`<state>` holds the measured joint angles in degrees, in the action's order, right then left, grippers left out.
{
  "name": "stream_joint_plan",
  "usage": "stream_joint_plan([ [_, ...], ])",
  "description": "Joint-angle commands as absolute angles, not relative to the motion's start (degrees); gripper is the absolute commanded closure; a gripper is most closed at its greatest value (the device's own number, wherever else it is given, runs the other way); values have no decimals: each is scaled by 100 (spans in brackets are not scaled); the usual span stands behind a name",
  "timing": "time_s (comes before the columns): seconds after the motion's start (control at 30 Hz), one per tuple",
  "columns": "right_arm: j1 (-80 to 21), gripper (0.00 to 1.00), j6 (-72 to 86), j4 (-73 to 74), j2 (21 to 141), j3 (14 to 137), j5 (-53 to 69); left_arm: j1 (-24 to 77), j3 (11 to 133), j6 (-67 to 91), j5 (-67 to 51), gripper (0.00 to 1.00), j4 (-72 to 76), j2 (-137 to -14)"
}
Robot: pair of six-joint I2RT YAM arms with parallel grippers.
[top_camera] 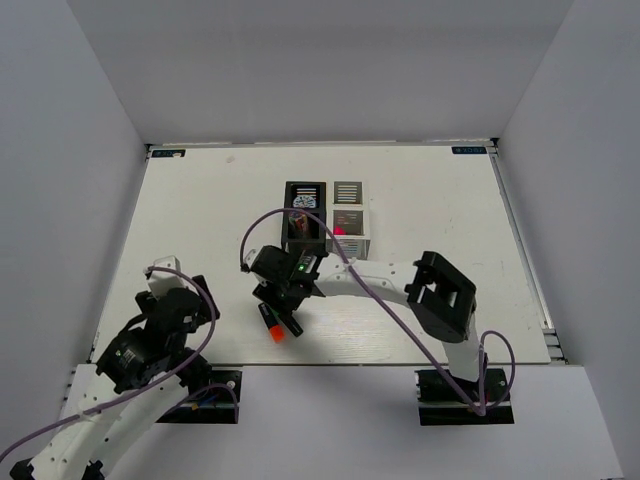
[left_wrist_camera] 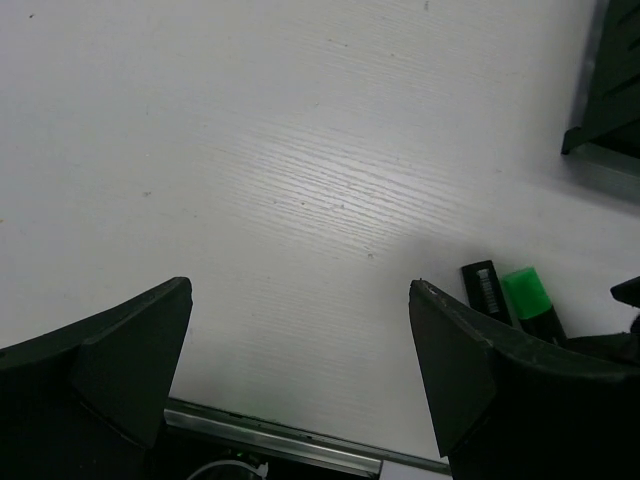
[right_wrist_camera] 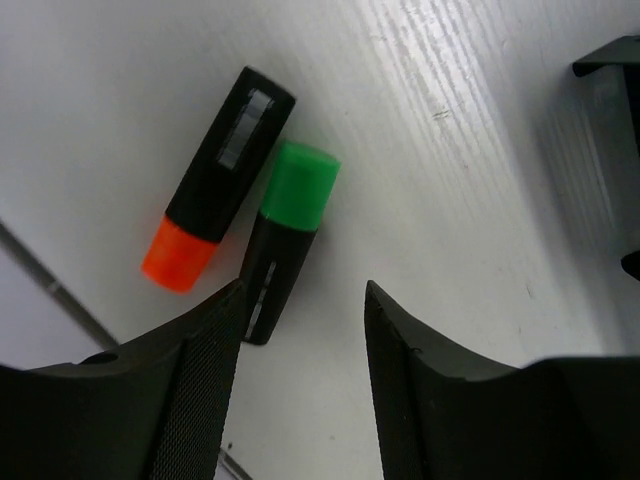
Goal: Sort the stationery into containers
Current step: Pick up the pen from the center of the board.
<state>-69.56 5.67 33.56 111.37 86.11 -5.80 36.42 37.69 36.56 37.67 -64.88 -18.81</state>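
Note:
Two stubby black highlighters lie side by side on the table near its front edge. One has an orange end [right_wrist_camera: 180, 255] and the other a green end [right_wrist_camera: 298, 185]. My right gripper [right_wrist_camera: 303, 290] hovers open just above them, with the end of the green highlighter's black body between its fingers, beside the left one [right_wrist_camera: 200, 370]. From above, the right gripper [top_camera: 280, 303] covers part of the pair and the orange-ended one [top_camera: 274, 334] shows almost whole. The containers [top_camera: 327, 215] stand just beyond it, holding a blue-white roll [top_camera: 305, 201] and pink items. My left gripper [left_wrist_camera: 300, 290] is wide open over bare table, left of the green highlighter [left_wrist_camera: 527, 297].
The table's metal front edge [left_wrist_camera: 270, 435] runs just below my left gripper. A corner of a black bin [left_wrist_camera: 605, 100] shows at the upper right of the left wrist view. White walls enclose the table on three sides.

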Motion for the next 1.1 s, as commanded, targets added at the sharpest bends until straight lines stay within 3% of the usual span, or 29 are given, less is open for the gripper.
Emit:
stream_joint_plan([
  [0.0,-6917,46,1063,3076,11547,8851,-1099,3612,3665,3797,4166,0,-6513,-1645],
  [0.67,-6900,44,1380,3050,12339,9079,-616,3612,3577,3823,4113,0,-6495,-1310],
  [0.8,-6900,68,1310,3041,12375,8904,-545,3639,3577,3867,4131,0,-6513,-1248],
  [0.83,-6917,80,1301,3024,12375,8799,-562,3647,3568,3876,4122,0,-6521,-1222],
  [0.93,-6917,96,1161,3050,12252,8675,-650,3639,3551,3876,4113,0,-6513,-1178],
  [0.97,-6908,100,1117,3059,12165,8649,-711,3639,3551,3885,4131,0,-6513,-1169],
  [1.07,-6899,100,530,3085,11664,8640,-765,3639,3551,3885,4113,0,-6495,-1125],
])
